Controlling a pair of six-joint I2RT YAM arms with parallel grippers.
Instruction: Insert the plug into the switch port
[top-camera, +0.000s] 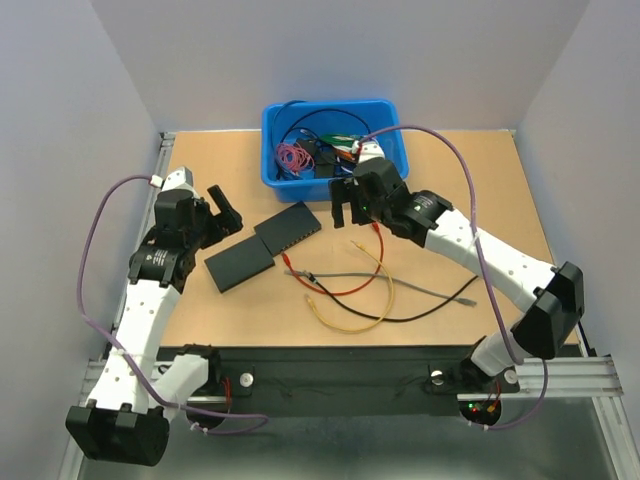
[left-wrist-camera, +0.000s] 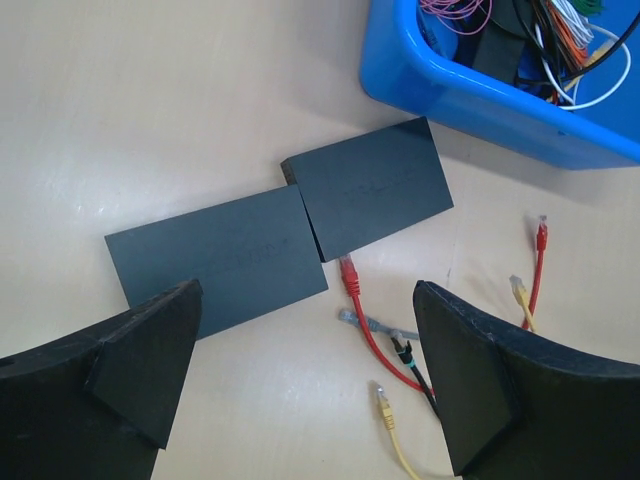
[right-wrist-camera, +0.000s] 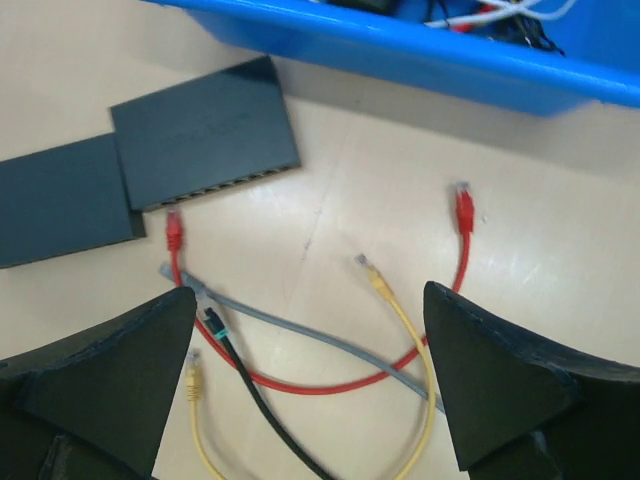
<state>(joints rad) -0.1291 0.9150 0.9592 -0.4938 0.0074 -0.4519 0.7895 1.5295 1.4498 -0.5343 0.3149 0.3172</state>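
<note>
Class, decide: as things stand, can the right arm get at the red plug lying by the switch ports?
Probably yes: the open right tool hovers above the red plug with nothing covering it.

- I see a blue bin (top-camera: 285, 182) at the far middle of the table (top-camera: 220, 150).
- Inside it I make out tangled wires (top-camera: 295, 155), some of them pink.

Bright even overhead light, soft shadows, sharp pics, wrist-cam pincer edges blurred

Robotics lab, white partition walls (top-camera: 330, 50), wooden bench (top-camera: 480, 200), blue bin (top-camera: 300, 184) of cables (top-camera: 293, 155)
</note>
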